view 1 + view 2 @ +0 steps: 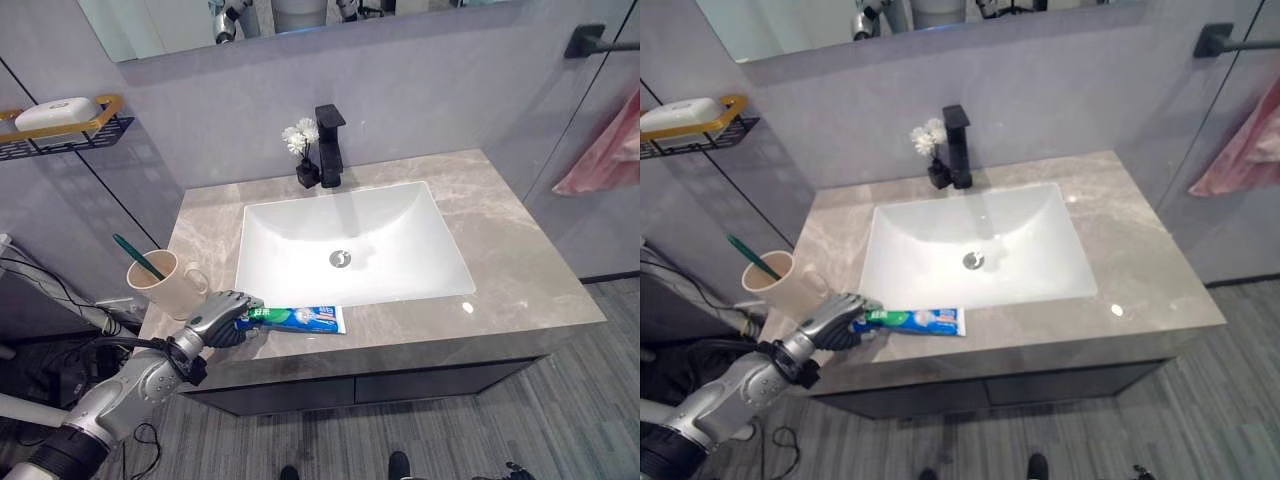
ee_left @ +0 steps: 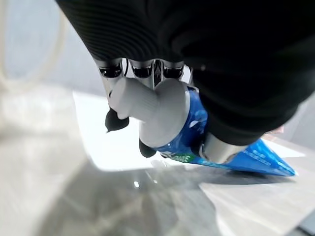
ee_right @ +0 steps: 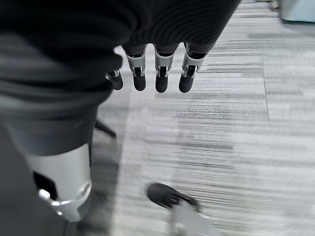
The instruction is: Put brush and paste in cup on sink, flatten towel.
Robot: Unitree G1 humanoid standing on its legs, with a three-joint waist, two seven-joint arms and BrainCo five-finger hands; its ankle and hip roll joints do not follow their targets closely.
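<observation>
Gripping the blue-and-green toothpaste tube (image 1: 295,319) at its capped end, your left hand (image 1: 218,318) has fingers curled round it where it lies on the grey marble bench (image 1: 520,270), lower left of frame, likely for lifting into the cream mug (image 1: 165,283) just above-left, which already holds the green toothbrush (image 1: 138,257). Your right hand (image 3: 147,73) hangs slack, holding nothing.

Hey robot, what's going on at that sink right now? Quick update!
Left hand shut on toothpaste tube at counter's front edge. Right hand open over the floor. Toothbrush already in cup. Nothing blocking.
</observation>
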